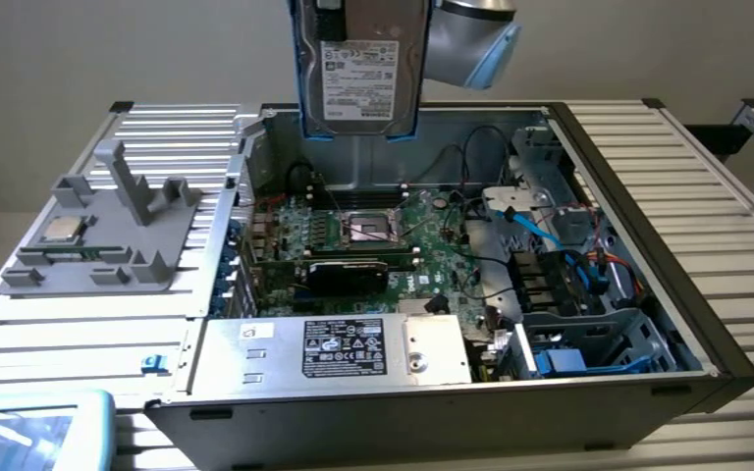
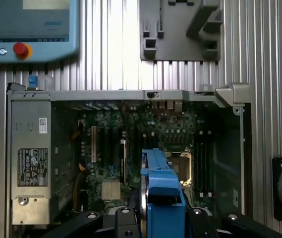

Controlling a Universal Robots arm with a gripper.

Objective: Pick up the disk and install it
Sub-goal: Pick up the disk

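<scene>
**Entry: disk carry, install pending**

- **Disk** [image 1: 364, 74]: hard drive, grey metal, with a white barcode label and a blue plastic carrier frame. It hangs on edge in the air above the far wall of the computer case [image 1: 416, 422] and touches nothing inside. The wrist view looks down its blue edge onto the motherboard [image 1: 443, 260], close to the CPU socket [image 1: 370, 226].
- **Gripper** [image 2: 163, 219]: clamped on the disk, with black fingers [image 2: 126, 220] pressing the carrier from both sides.
- **Case contents:** the power supply [image 1: 350, 348], silver with a black label, sits against the case's near wall. The drive cage [image 1: 600, 343] is in the near corner on the exterior view's right. Blue cables [image 1: 541, 231] lie loose between the cage and the motherboard.
- **Beside the case:** a grey fixture [image 1: 122, 231] stands on the slatted table [image 1: 691, 177] at the exterior view's left. It carries a CPU chip [image 1: 63, 229].
- **Step in hand (judged):** the pick-up is done and the disk is mid-carry, not yet seated.
- **What the install calls for (judged):**
  - The drive cage looks like the likely seat, and it is well apart from the disk.
  - The carrier must be brought square to the bay's rails.
  - The path must keep clear of the loose cables and the case rim.
  - The grip must stay firm so the drive does not tilt
</scene>
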